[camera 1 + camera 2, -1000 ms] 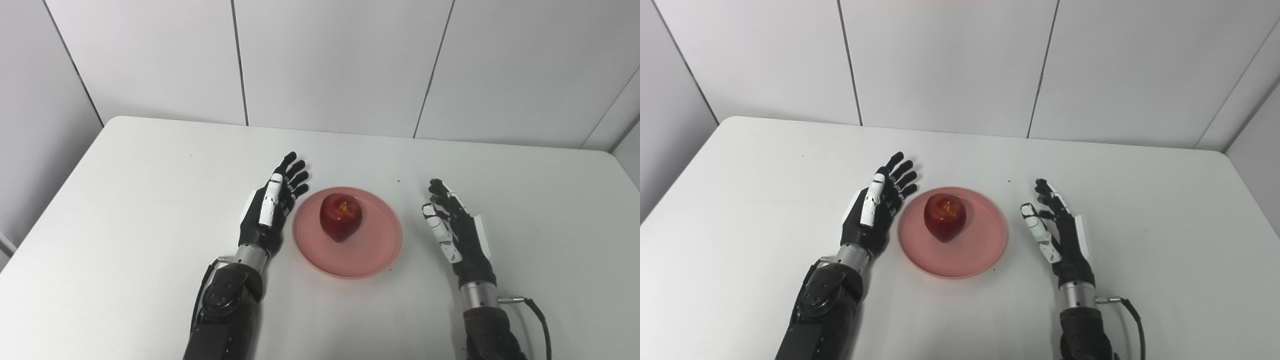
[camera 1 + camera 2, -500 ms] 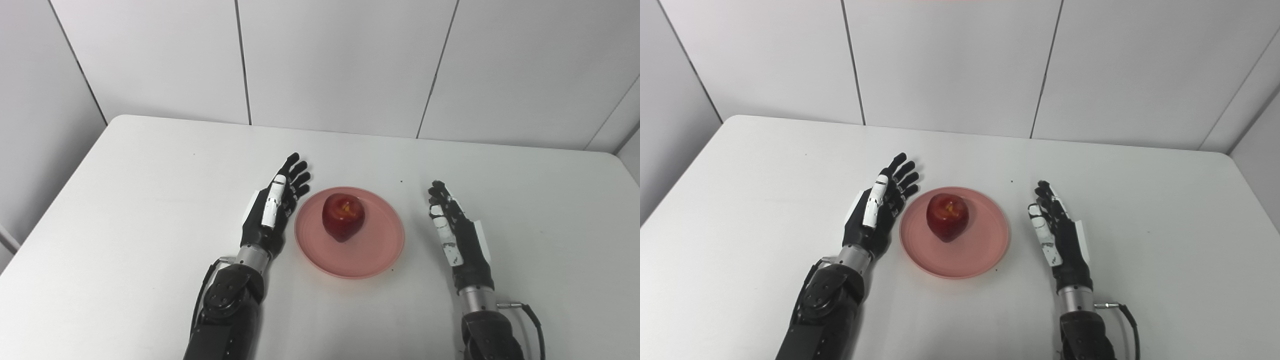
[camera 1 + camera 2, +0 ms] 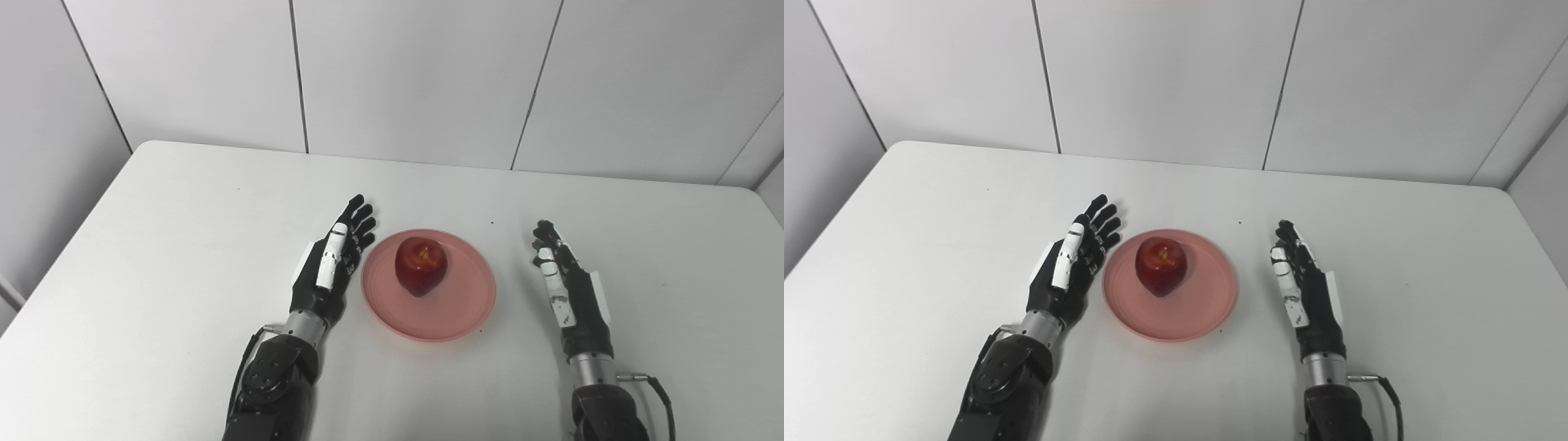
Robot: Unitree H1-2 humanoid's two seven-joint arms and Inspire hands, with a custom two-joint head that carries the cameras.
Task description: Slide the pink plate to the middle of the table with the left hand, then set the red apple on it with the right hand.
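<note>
A surface [image 3: 184,257] fills the lower two thirds of the frame, with a panelled wall [image 3: 416,73] across the top behind it. A plate [image 3: 456,312] sits on the surface just below the centre of the frame. An apple [image 3: 420,266] rests on the plate, toward its upper left part. The left hand [image 3: 327,269] lies just left of the plate, fingers [image 3: 361,217] pointing toward the upper right. The right hand [image 3: 569,288] lies to the plate's right, apart from it. Both arms enter from the bottom edge.

Black left hand [image 3: 327,269], right hand [image 3: 569,288]; white thumbs, silver wrists.
</note>
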